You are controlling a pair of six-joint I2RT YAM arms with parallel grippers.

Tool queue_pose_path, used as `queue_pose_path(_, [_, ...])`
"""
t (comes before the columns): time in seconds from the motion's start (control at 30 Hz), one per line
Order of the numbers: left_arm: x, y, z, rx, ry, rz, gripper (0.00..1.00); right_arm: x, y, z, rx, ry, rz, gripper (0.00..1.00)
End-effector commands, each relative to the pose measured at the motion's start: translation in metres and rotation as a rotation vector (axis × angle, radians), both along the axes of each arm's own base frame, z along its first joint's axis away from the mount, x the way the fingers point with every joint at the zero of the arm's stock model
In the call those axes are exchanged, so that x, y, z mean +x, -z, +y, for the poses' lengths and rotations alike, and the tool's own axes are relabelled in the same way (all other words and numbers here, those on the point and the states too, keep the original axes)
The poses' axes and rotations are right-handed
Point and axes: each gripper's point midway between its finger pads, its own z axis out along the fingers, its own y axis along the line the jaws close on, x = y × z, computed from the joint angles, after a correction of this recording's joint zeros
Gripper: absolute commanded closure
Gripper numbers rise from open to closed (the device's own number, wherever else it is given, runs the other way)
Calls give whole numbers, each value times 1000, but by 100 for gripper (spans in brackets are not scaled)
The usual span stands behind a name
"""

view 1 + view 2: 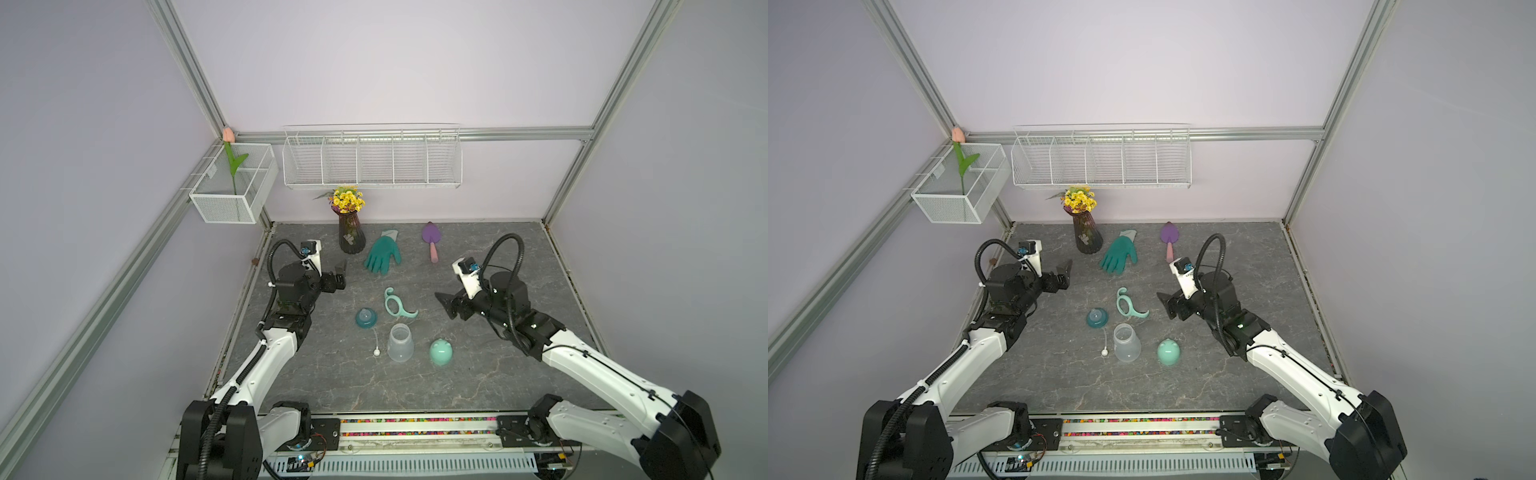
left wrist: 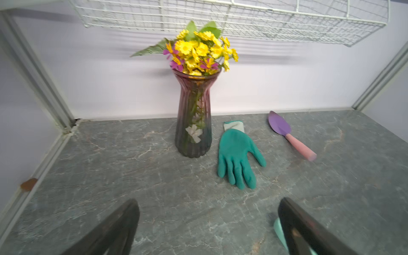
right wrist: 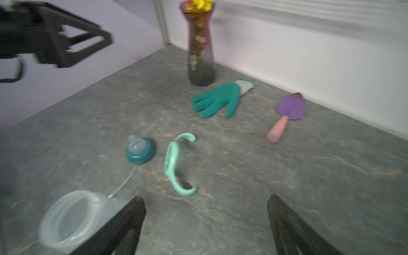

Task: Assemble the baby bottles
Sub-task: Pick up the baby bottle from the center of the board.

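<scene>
Grey marble counter | bottle parts loose mid-counter, frosted body upright | left claw released, empty | right claw released, empty | handled ring lies flat ahead of right claw, long axis roughly along its reach; right arm nearer

Even, soft overhead light, faint shadows; blurred wrist views, wide-angle bending at edges
</scene>
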Motion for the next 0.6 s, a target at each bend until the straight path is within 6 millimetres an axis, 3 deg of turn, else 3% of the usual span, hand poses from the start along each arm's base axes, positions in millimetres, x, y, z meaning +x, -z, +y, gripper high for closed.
queue_pose_path(0.0, [-4,1,-14,12,58,35,1,-43,13,35,-40,-179,89,11])
queue_pose_path(0.13, [-6,3,-11,10,27,38,1,-70,24,71,-82,-282,101,11])
queue_pose_path(0.23, [-8,6,-9,13,19,43,1,-78,38,89,-109,-324,111,11])
queue_pose_path(0.57, [-14,6,-11,9,30,43,1,-74,67,115,-153,-355,131,11])
